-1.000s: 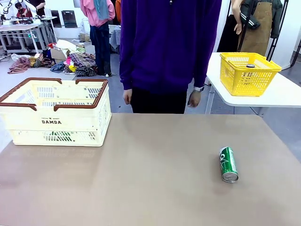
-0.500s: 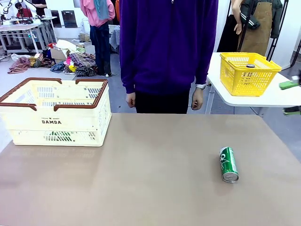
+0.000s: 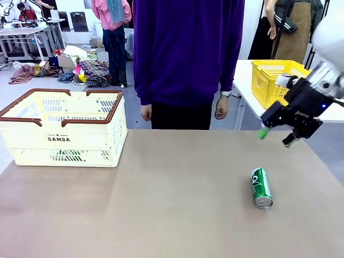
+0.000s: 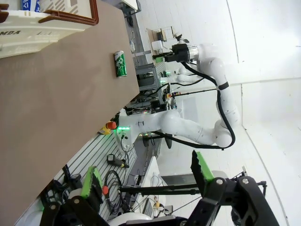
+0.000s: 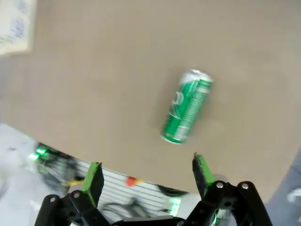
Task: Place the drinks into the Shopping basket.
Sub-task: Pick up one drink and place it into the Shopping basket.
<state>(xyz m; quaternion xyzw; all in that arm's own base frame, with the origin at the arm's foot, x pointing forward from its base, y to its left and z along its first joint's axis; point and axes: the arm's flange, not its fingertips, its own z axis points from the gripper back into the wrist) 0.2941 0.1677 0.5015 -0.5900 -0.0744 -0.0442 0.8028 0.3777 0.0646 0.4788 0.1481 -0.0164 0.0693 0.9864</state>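
Observation:
A green can (image 3: 261,187) lies on its side on the right half of the brown table, apart from everything else. The cream Shopping basket (image 3: 62,126) with a brown rim stands at the far left. My right gripper (image 3: 276,137) hangs open in the air above the table, a little beyond and to the right of the can. Its wrist view looks down on the can (image 5: 186,113) ahead of the open, empty right gripper (image 5: 148,173). My left gripper (image 4: 146,176) is open and empty, far off the table, with the can (image 4: 120,63) and basket (image 4: 42,23) distant.
A person in a purple top (image 3: 188,54) stands at the far edge with both hands down. A yellow basket (image 3: 271,80) sits on a white side table (image 3: 322,110) at the right. Something green shows through the basket's lower slats (image 3: 67,156).
My right arm has swung in from the right edge, and its open gripper now hangs over the table near the can. The can and basket have not moved.

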